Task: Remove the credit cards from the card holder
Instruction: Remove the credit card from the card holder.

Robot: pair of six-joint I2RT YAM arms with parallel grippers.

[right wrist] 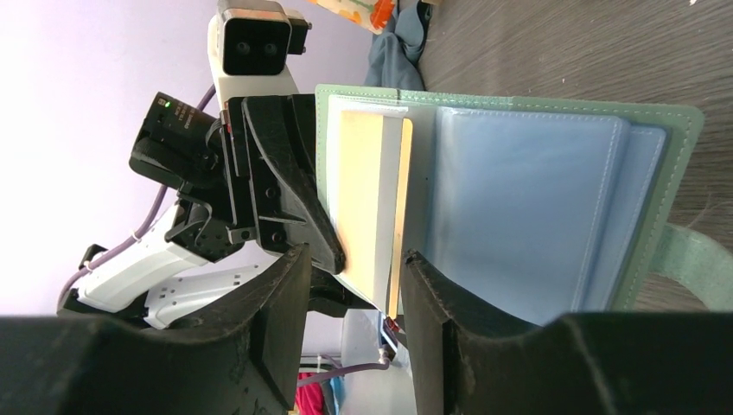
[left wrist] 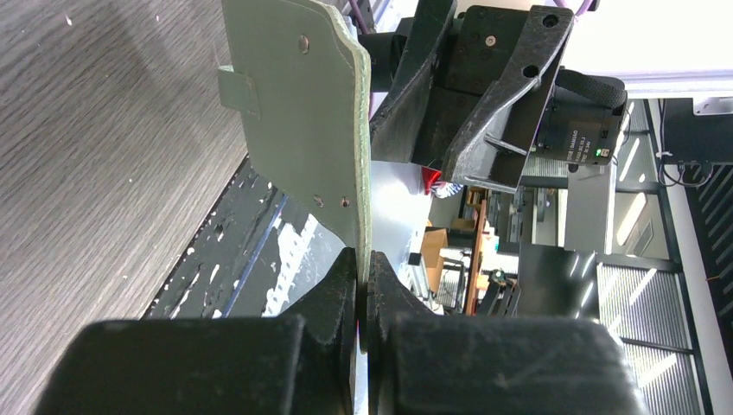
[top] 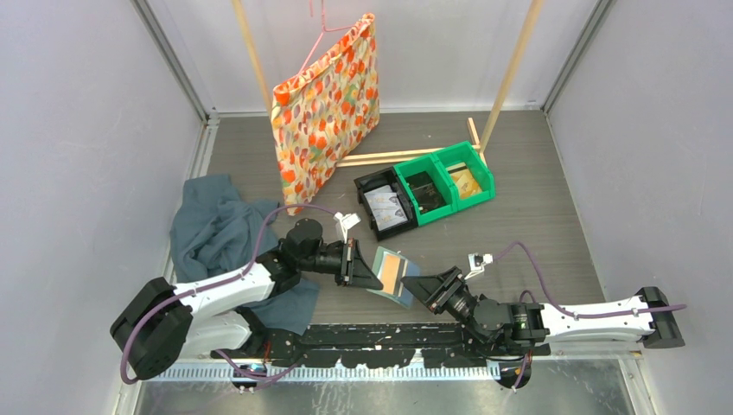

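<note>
The card holder (top: 395,275) is open and held off the table between the two arms. My left gripper (top: 370,270) is shut on its left edge; in the left wrist view the jaws (left wrist: 363,290) pinch the sage-green cover (left wrist: 294,112). In the right wrist view the holder's pale blue inner panels (right wrist: 527,199) face the camera, with a yellow-orange card (right wrist: 367,199) in the left pocket. My right gripper (right wrist: 350,290) is open, and the card's near end lies between its fingers. In the top view the right gripper (top: 423,290) is at the holder's lower right edge.
Two green bins (top: 449,183) and a black bin (top: 385,207) holding small items stand behind the holder. A dark teal cloth (top: 216,229) lies at the left. An orange patterned bag (top: 328,104) hangs at the back, near a wooden frame (top: 510,69).
</note>
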